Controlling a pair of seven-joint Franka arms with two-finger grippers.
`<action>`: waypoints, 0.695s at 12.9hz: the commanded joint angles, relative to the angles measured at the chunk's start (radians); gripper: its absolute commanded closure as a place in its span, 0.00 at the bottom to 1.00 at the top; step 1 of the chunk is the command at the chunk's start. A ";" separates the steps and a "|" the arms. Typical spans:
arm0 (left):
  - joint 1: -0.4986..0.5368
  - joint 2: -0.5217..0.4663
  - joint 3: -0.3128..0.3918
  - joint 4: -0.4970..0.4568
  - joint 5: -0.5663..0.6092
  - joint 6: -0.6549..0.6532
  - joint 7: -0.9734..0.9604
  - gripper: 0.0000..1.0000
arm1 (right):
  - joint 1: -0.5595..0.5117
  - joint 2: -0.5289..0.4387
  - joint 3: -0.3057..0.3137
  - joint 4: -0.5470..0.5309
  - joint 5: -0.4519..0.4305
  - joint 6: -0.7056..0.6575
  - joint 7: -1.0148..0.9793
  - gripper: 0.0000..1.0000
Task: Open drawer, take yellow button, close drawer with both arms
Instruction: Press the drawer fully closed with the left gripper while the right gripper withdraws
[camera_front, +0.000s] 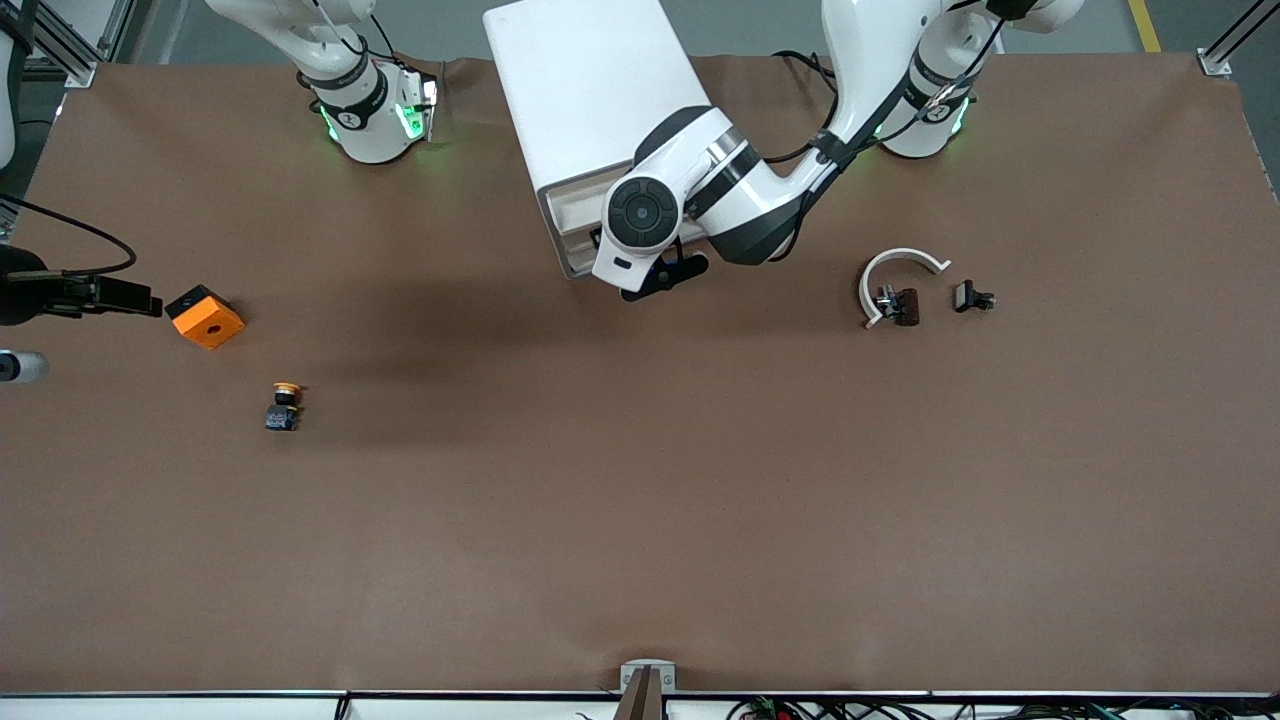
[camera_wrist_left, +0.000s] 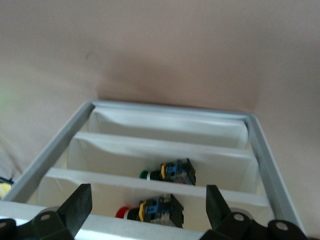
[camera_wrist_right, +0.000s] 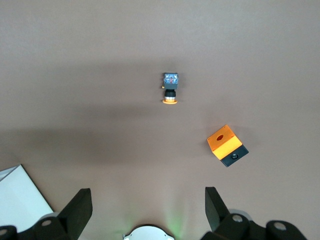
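The white cabinet (camera_front: 590, 100) stands between the arm bases; its cream drawer fronts (camera_front: 572, 215) face the front camera and none stands out. My left gripper (camera_front: 665, 275) is open right at those fronts. In the left wrist view (camera_wrist_left: 148, 200) its fingers (camera_wrist_left: 80, 205) stand wide on either side of the nearest slat (camera_wrist_left: 150, 227). The button (camera_front: 284, 405), with yellow-orange cap, black body and bluish base, lies on the table toward the right arm's end (camera_wrist_right: 170, 87). My right gripper (camera_wrist_right: 148, 205) is open and empty, high over that end (camera_front: 125, 297).
An orange block with a round hole (camera_front: 205, 316) lies beside the button, farther from the front camera (camera_wrist_right: 227, 145). A green-capped button (camera_wrist_left: 170, 172) and a red-capped one (camera_wrist_left: 150, 210) lie in two drawers. A white curved piece (camera_front: 895, 280) and dark clips (camera_front: 972, 297) lie toward the left arm's end.
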 joint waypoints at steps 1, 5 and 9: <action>0.002 -0.003 -0.028 -0.008 -0.057 -0.006 -0.040 0.00 | -0.005 0.002 0.003 0.053 -0.006 -0.007 0.002 0.00; 0.002 -0.001 -0.045 -0.008 -0.113 -0.023 -0.071 0.00 | -0.057 -0.043 0.003 0.034 0.052 -0.042 -0.013 0.00; 0.000 -0.001 -0.047 -0.007 -0.127 -0.024 -0.072 0.00 | -0.048 -0.139 0.009 -0.034 0.041 -0.049 -0.015 0.00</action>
